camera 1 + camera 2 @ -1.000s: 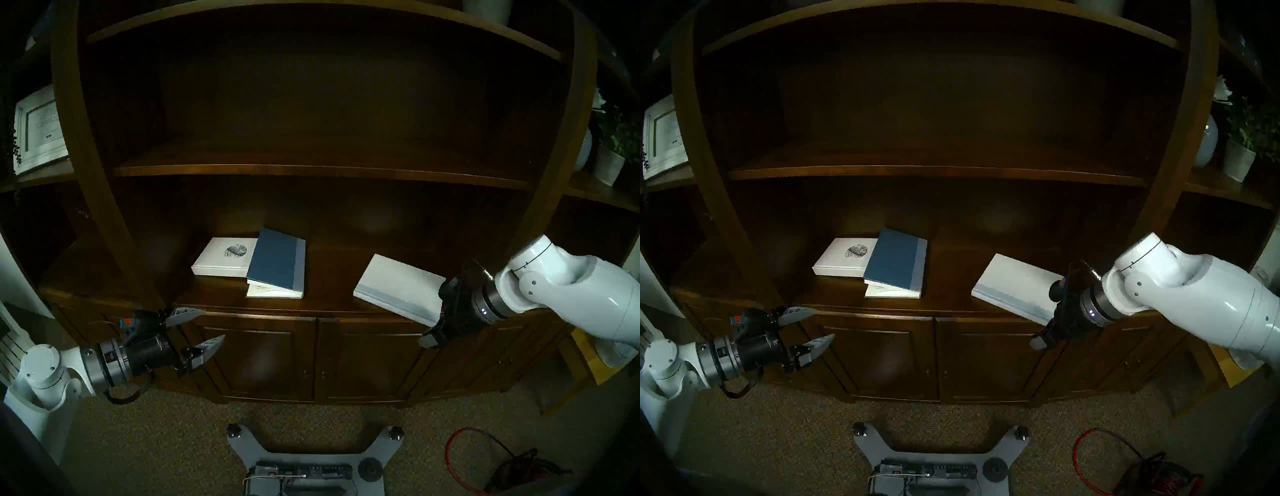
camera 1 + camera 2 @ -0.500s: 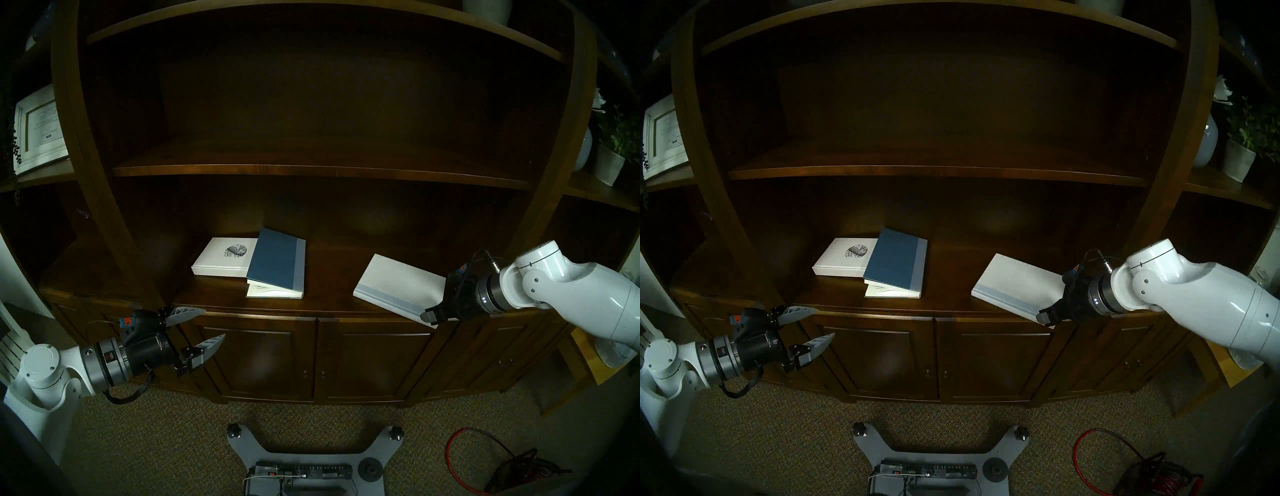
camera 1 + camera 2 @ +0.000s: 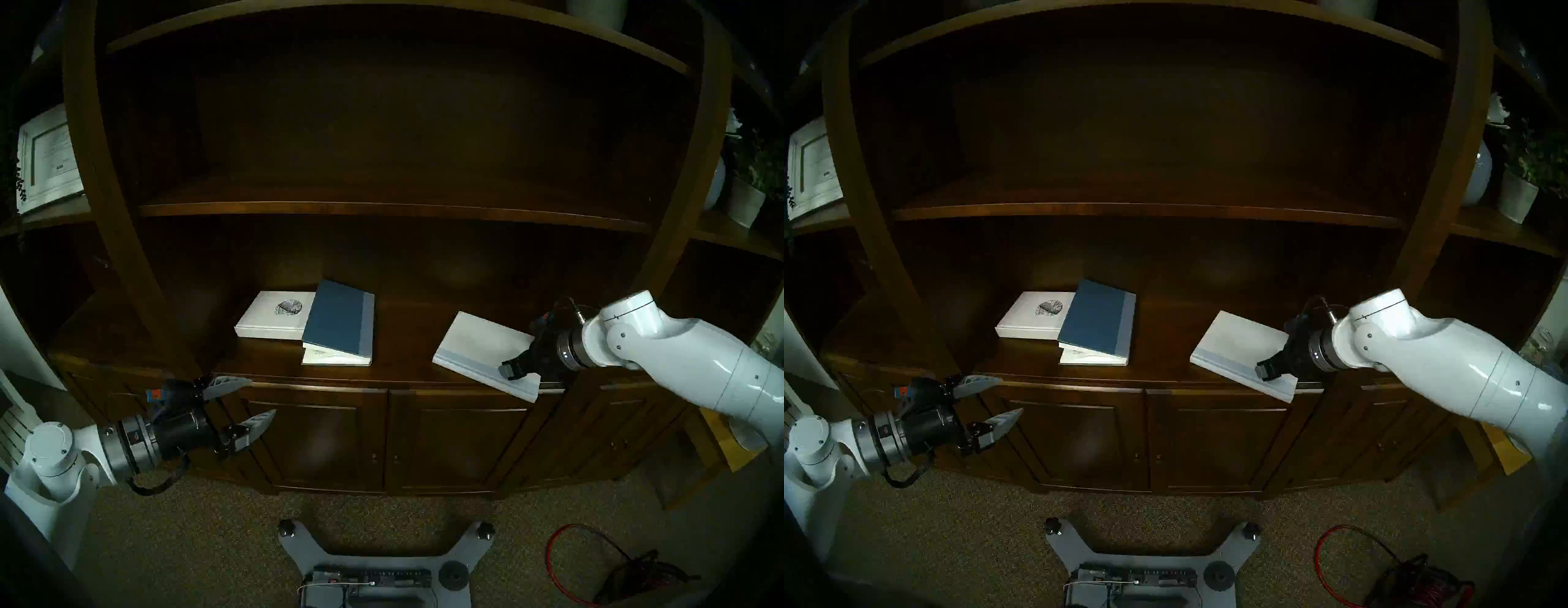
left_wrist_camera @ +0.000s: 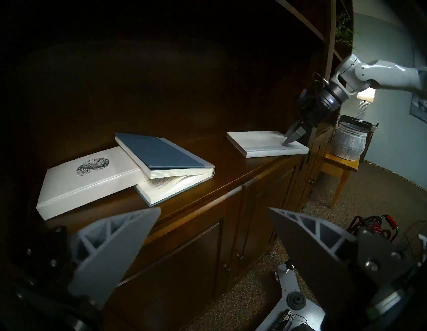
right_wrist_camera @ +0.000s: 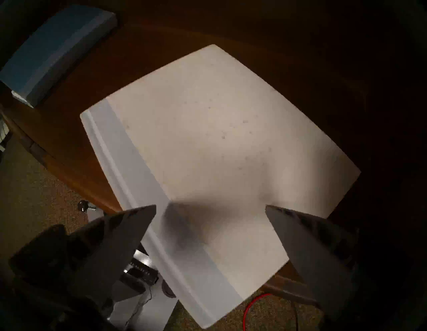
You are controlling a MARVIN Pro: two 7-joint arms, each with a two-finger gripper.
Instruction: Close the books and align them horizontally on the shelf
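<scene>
On the shelf (image 3: 399,373) lie three books — the white book (image 3: 479,346) askew at the right, its corner past the edge, the blue book (image 3: 337,318) ajar atop the speckled book (image 3: 271,316). Right tool (image 5: 210,210) spread wide over the white cover; left tool (image 3: 242,403) wide, empty.

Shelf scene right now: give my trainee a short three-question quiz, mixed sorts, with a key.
1. True or false: the blue book lies fully closed.
2. Multiple choice: the right gripper is over which book? A) the speckled-oval book B) the blue book C) the plain white book
3. Fill in: one corner of the plain white book juts past the front edge of the ____.

Key:
1. False; its cover rests propped on the speckled-oval book, pages gaping.
2. C; its jaws stand open above the near end by the spine strip.
3. shelf
</scene>
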